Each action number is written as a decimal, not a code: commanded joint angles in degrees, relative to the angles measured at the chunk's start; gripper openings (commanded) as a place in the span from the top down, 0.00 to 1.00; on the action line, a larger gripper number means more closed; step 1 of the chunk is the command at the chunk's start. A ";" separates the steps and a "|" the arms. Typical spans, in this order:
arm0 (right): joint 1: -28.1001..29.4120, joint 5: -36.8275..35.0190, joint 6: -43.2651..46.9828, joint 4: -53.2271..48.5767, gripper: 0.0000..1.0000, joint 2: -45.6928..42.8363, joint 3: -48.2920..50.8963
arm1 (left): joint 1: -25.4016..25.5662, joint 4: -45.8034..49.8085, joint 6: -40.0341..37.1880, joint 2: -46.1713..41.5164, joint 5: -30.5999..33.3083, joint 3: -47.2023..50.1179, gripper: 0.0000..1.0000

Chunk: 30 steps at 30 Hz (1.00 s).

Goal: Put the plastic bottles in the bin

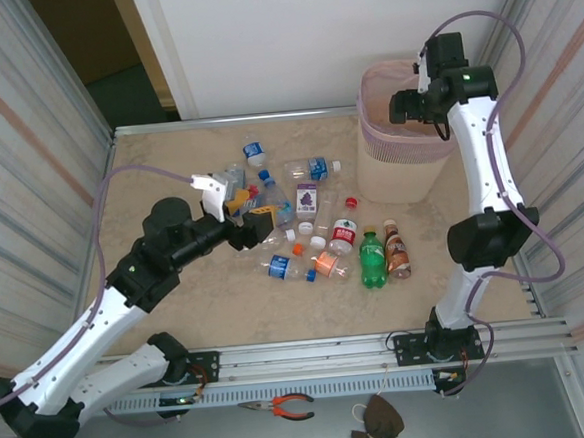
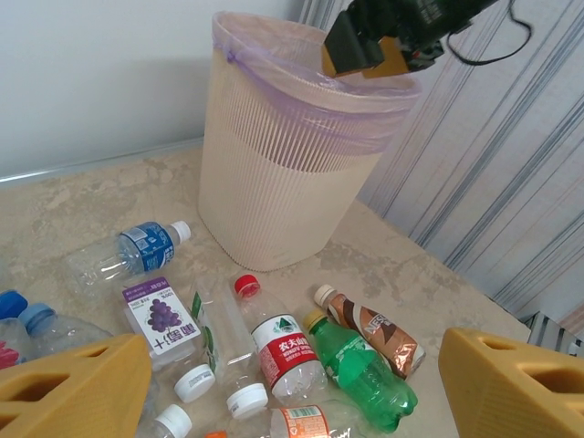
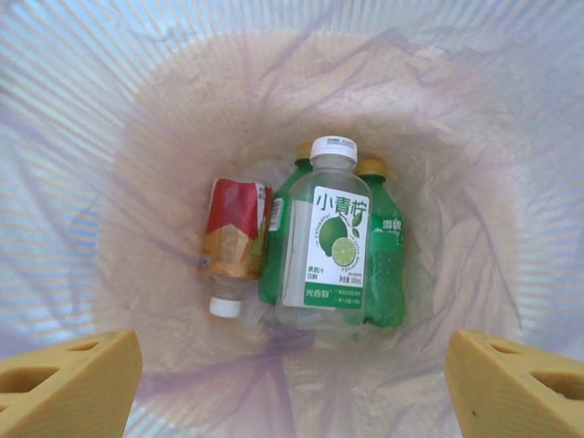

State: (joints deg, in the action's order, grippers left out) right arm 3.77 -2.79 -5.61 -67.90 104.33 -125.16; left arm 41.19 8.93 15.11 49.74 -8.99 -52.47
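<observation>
Marble-look tabletop lies between ribbed side panels, white wall at twelve o'clock. Bottles scatter its centre; bin stands at two o'clock, green bottles inside half hidden under a clear bottle. Left gripper hangs spread over the pile, right gripper spread above the bin.

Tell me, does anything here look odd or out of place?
Orange-handled pliers and a dark brown pouch-like thing lie on the grey ledge near the arms' bases, apart from the bottles scattered on the table. No spill shows.
</observation>
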 commanded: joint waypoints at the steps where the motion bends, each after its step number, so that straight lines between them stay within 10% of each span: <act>1: 1.05 0.32 -1.07 -2.60 0.16 -5.03 -0.57 | -0.54 -2.96 0.53 0.84 -0.89 -0.29 0.17; 30: 7.34 7.83 -9.92 6.26 0.22 -38.24 54.96 | -0.71 -6.73 2.82 9.00 -4.32 -1.06 0.17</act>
State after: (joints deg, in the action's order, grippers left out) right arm 10.66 2.96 -13.17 -64.25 67.55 -73.14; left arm 40.82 4.62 16.84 58.74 -12.43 -52.47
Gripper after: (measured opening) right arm 0.780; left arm 0.829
